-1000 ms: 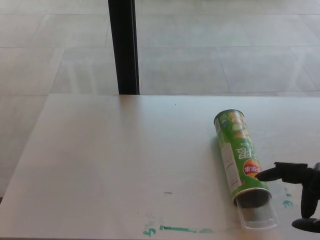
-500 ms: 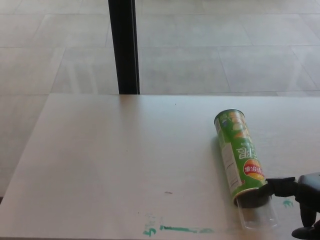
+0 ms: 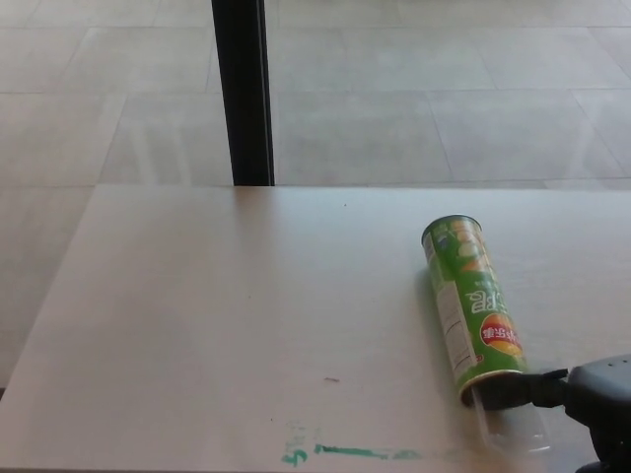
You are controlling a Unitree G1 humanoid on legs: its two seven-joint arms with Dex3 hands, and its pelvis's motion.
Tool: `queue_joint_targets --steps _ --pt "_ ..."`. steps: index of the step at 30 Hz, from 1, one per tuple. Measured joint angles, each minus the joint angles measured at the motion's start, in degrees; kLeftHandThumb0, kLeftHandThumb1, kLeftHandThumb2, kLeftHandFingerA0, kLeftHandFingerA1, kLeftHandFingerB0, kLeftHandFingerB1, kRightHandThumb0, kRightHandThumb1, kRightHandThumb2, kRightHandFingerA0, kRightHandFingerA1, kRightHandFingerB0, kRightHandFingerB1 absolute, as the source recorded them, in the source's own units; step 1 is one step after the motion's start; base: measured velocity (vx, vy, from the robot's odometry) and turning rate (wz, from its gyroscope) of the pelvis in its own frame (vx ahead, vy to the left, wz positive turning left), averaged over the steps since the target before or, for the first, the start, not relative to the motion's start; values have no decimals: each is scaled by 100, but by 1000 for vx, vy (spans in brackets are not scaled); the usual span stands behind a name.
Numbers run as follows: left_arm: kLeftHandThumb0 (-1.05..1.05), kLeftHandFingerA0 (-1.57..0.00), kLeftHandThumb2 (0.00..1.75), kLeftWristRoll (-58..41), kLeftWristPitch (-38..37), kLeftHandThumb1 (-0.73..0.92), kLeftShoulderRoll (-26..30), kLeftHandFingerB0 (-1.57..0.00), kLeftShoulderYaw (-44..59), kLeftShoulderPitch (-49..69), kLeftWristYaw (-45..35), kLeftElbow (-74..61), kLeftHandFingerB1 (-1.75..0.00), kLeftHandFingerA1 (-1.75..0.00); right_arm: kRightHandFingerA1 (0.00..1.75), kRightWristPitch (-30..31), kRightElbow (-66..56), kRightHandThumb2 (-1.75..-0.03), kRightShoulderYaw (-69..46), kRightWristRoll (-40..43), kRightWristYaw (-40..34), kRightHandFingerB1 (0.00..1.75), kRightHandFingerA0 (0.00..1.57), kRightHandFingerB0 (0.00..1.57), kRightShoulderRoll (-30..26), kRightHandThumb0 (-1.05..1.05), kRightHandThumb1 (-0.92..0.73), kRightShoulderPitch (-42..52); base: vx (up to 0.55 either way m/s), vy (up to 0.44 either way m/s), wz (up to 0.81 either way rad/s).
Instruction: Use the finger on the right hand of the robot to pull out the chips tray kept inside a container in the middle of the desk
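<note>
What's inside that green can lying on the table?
A clear plastic tray sticks out of the green can's open near end, where the right hand's finger reaches in. Whether it holds chips cannot be seen.

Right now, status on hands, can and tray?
Left hand out of view. Right hand finger at mouth of green cardboard chips can, lying on desk. Clear plastic tray partly out. Nothing blocking.

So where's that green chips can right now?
The green chips can lies on its side on the desk's right part, open end by the right hand.

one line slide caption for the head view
Right hand points a finger into the open end of a green chips container lying on the desk.
</note>
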Motion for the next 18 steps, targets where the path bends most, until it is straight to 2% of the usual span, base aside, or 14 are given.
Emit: queue_joint_targets --steps 1,2,3,4,9,15,16,17,18 --pt "-46 -58 62 -1 1 73 0 -61 4 -3 0 -2 -58 -62 98 3 11 -54 29 -35 -6 39 91 36 23 -13 -50 7 0 0 0" --pt "-47 -59 62 -1 1 74 0 -63 5 -7 0 -2 -59 -63 96 2 22 -86 58 -70 -18 56 93 25 42 -9 -33 25 0 0 0" --pt "-47 -59 62 5 -1 74 0 -63 -8 -8 3 0 -59 -63 96 2 23 -86 80 -111 -44 56 93 25 68 -9 -33 79 0 0 0" --pt "-48 -57 62 12 -1 74 0 -61 -24 -2 3 5 -56 -61 96 2 29 -54 102 -146 -66 40 94 37 88 -13 -50 145 0 0 0" --pt "-47 -54 62 13 -1 73 0 -55 -31 4 5 13 -53 -59 102 14 18 -55 149 -292 -191 41 95 37 138 -13 -51 302 0 0 0" --pt "-48 -55 61 5 6 72 3 -59 7 3 -15 8 -59 -62 94 -64 -233 -56 84 -393 -384 43 96 37 25 -18 -50 679 0 0 0" --pt "-47 -55 61 5 8 75 5 -61 8 -2 -17 9 -62 -62 96 -80 -262 -87 73 -399 -399 57 94 26 7 -12 -34 723 0 0 0" --pt "-47 -55 61 6 8 75 7 -61 6 -11 -20 7 -62 -62 96 -94 -303 -87 60 -407 -414 57 94 26 -20 -12 -34 786 0 0 0" --pt "-48 -54 61 8 7 75 11 -61 1 -13 -25 5 -60 -62 94 -105 -347 -55 49 -415 -421 40 92 35 -52 -16 -52 849 0 0 0"
